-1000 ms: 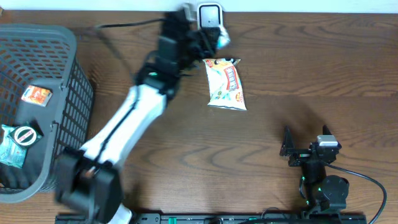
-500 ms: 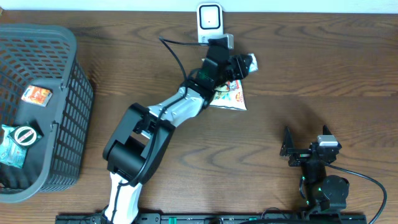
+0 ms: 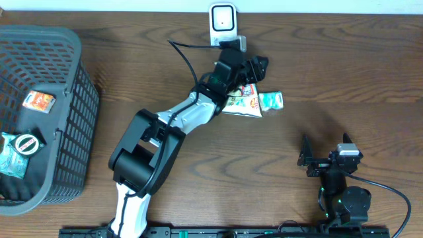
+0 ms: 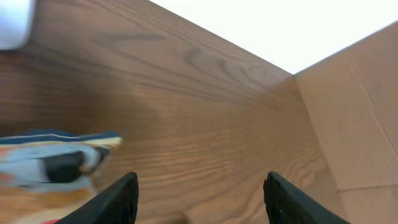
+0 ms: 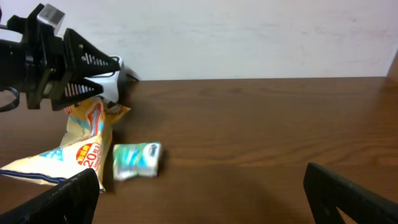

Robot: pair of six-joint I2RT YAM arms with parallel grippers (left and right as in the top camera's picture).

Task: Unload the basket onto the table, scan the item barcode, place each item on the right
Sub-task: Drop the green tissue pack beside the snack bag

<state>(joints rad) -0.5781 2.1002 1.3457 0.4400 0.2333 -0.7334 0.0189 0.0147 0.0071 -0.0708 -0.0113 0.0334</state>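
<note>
The item, a small green-and-white packet (image 3: 271, 100) (image 5: 137, 160), lies flat on the table just right of a yellow snack bag (image 3: 242, 98) (image 5: 69, 149). My left gripper (image 3: 259, 66) (image 5: 93, 62) hovers above and behind the two, in front of the white barcode scanner (image 3: 223, 20) (image 4: 12, 22). It is open, and the left wrist view shows only bare wood in my left gripper (image 4: 202, 199). My right gripper (image 3: 324, 155) (image 5: 205, 202) rests near the table's front right, open and empty, facing the packet.
A dark plastic basket (image 3: 49, 39) stands at the left edge with an orange packet (image 3: 38, 101) and a green packet (image 3: 13, 155) inside. The left arm's own cable (image 3: 178, 49) runs along it to the gripper. A light wall rises behind the table.
The left gripper has opened and the green-and-white packet has dropped from it onto the table beside the snack bag. The right arm has stayed still.
</note>
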